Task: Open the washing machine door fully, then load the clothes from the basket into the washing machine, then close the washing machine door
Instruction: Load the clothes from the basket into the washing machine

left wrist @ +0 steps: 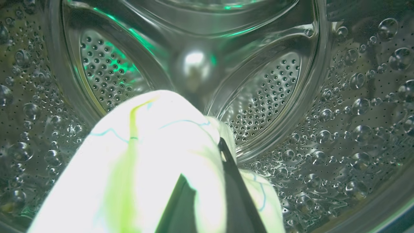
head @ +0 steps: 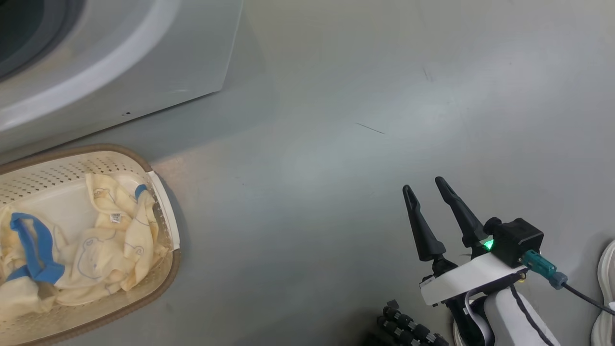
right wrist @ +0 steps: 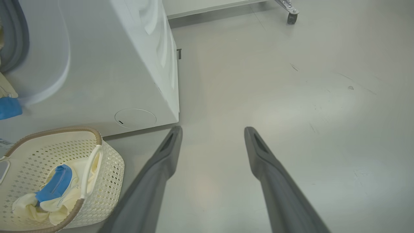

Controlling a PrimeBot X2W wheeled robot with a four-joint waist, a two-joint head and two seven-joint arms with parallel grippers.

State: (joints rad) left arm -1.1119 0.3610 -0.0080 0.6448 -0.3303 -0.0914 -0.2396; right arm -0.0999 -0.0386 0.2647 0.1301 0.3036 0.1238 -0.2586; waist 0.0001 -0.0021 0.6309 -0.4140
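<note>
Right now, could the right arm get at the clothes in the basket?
Probably yes: the right gripper is open and empty, only bare floor lies between it and the basket, and the clothes lie uncovered inside.

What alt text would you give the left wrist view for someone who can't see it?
A brightly lit pale cream garment with thin blue lines is pinched in the left arm's dark jaws, held inside the perforated steel washer drum. Green light glints on the drum's back wall.
</note>
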